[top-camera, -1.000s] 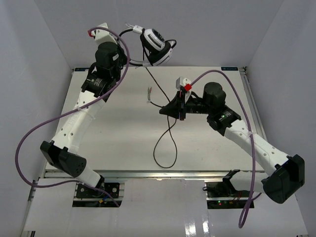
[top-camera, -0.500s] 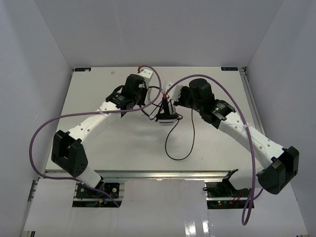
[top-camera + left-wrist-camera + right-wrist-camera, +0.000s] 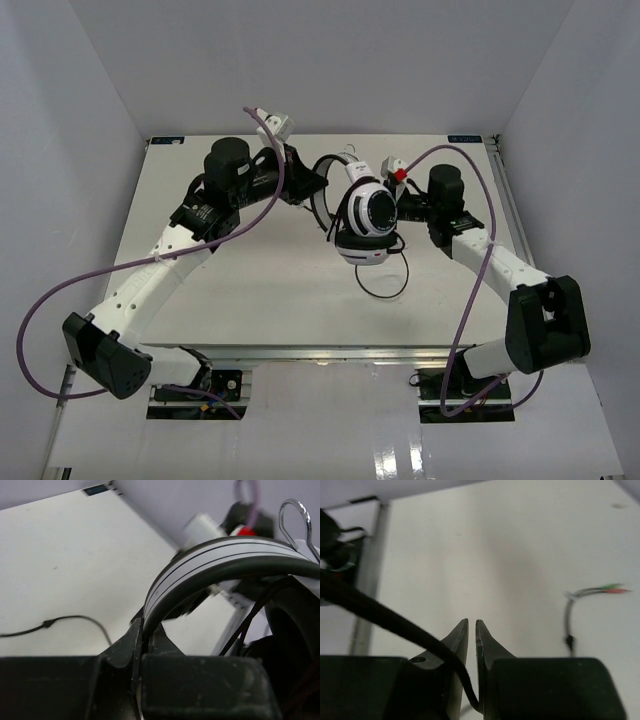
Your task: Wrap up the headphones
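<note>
The white-and-black headphones hang above the middle of the table, earcups with dark round centres facing up. My left gripper is shut on the headband, which runs between its fingers in the left wrist view. The dark earcup fills that view's right side. My right gripper sits just right of the earcups and is slightly open around the thin black cord, which passes down between its fingers. A cord loop lies on the table below the headphones. The cord's plug end lies on the table.
Purple arm cables loop beside both arms. The white table has a metal rail along the right edge and the front edge. Grey walls enclose the back and sides.
The headphones have come from the far back to the middle of the table, held by the left gripper. The right gripper now sits right of the earcups. The cord loop on the table is smaller.
</note>
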Action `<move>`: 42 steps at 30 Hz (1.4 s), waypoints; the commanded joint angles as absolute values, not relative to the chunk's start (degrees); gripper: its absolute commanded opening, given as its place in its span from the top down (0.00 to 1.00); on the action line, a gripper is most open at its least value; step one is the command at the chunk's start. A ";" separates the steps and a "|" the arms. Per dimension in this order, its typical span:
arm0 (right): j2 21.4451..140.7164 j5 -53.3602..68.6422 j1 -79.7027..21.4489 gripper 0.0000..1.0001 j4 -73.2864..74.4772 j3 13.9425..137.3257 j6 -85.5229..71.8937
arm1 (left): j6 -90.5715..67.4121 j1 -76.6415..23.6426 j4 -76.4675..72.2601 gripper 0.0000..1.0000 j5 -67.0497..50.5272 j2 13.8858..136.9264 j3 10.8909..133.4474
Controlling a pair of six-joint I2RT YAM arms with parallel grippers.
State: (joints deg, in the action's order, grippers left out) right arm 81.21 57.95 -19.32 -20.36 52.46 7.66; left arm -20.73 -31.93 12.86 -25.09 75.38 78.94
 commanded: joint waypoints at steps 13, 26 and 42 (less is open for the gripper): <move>87.77 71.46 -25.06 0.80 -104.74 45.20 -69.94 | -36.40 -30.62 9.28 1.00 16.58 80.41 98.68; 68.25 31.09 -36.13 0.92 18.34 68.46 25.47 | -8.94 -21.92 27.67 1.00 31.56 94.51 94.51; 78.52 4.04 -25.14 0.92 3.04 70.37 40.40 | -5.38 -35.60 29.18 1.00 -10.66 78.65 83.62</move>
State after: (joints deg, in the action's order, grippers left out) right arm 77.59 3.18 -32.33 10.54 74.03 41.62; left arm -0.32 -36.75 33.87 7.44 91.04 81.23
